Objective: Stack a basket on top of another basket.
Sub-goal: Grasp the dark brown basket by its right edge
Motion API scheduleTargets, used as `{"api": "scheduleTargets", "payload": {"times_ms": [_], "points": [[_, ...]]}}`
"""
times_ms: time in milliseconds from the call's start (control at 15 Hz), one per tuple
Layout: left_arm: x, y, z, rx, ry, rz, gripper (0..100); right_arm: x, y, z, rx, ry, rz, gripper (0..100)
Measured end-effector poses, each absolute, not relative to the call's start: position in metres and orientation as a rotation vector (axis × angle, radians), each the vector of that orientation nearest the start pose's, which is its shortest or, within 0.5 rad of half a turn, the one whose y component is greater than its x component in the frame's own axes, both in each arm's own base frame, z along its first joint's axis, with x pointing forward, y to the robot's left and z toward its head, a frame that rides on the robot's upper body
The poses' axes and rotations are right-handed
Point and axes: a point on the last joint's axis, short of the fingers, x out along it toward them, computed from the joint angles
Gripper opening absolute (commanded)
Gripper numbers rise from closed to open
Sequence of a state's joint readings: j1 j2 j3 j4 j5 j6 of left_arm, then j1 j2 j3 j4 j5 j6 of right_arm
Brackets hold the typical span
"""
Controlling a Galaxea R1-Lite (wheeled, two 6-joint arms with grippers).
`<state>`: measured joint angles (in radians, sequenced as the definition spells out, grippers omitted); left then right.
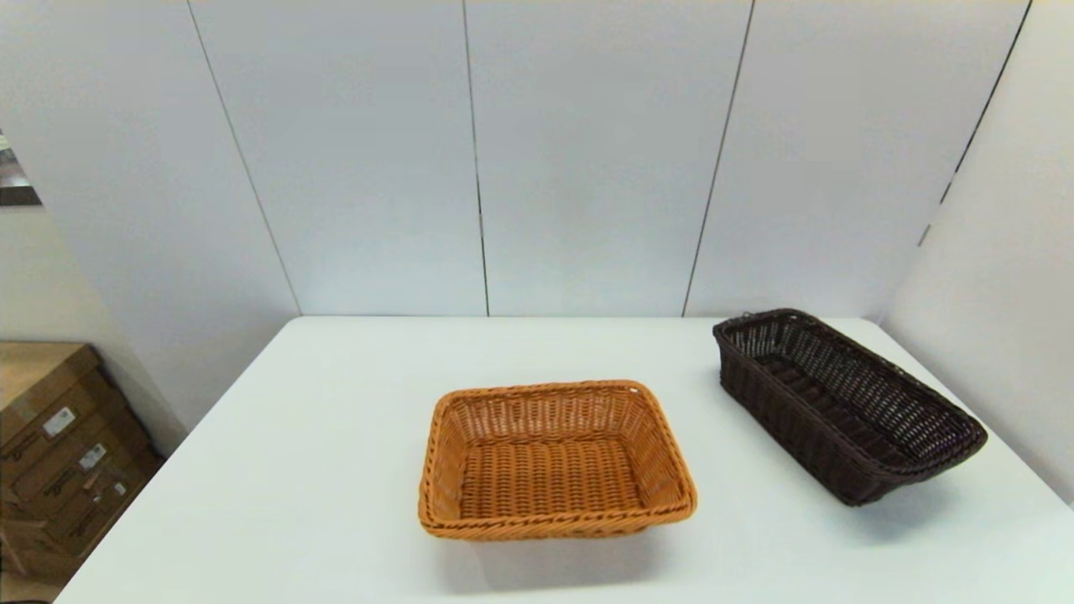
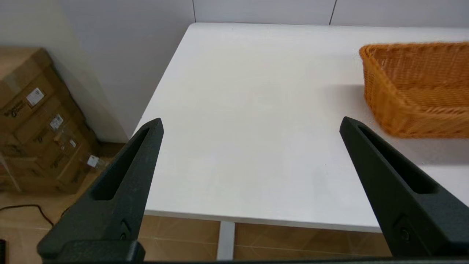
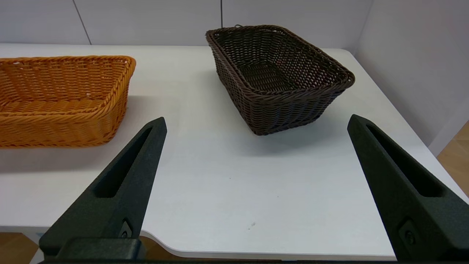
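progress: nothing stacked, all left to do | dark basket [image 1: 847, 404] sat on the table's [image 1: 294, 436] right side, well apart from the orange basket [image 1: 554, 460] at centre | left gripper [image 2: 251, 124] and right gripper [image 3: 256, 123] both spread wide, empty, back at the near edge

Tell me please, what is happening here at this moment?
Nothing is being handled yet. The dark brown basket sits at the table's right side, apart from the orange-tan basket at the middle. The left gripper and right gripper are both open at the near edge, holding nothing.
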<state>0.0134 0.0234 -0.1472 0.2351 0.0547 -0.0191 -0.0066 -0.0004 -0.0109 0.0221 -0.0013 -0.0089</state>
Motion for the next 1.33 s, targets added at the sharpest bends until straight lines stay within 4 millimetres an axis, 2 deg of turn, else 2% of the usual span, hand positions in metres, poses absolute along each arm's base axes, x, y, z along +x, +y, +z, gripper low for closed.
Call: {"api": "scheduleTargets", "payload": {"times_ms": [267,600,733,933,1067,1200,1333], "points": [[-0.028,0.000,0.079,-0.025,0.080,0.049,100,-0.024,0.000,0.076,-0.006,0.012,-0.008,100],[-0.028,0.000,0.077,-0.037,0.083,0.051,100,-0.024,0.000,0.076,-0.012,0.017,-0.012,100],[-0.028,0.000,0.077,-0.040,0.083,0.051,100,-0.027,0.000,0.084,-0.024,-0.001,-0.021,100],[-0.028,0.000,0.077,-0.036,0.083,0.051,100,-0.041,0.000,0.127,-0.029,-0.023,-0.032,100],[-0.028,0.000,0.077,-0.040,0.083,0.051,100,-0.040,0.001,0.157,-0.028,0.057,-0.052,100],[-0.028,0.001,0.077,-0.039,0.083,0.052,100,-0.023,0.001,0.189,-0.020,0.145,-0.097,100],[-0.028,0.000,0.077,-0.039,0.083,0.051,100,0.006,-0.001,0.218,-0.010,0.255,-0.136,100]]}}
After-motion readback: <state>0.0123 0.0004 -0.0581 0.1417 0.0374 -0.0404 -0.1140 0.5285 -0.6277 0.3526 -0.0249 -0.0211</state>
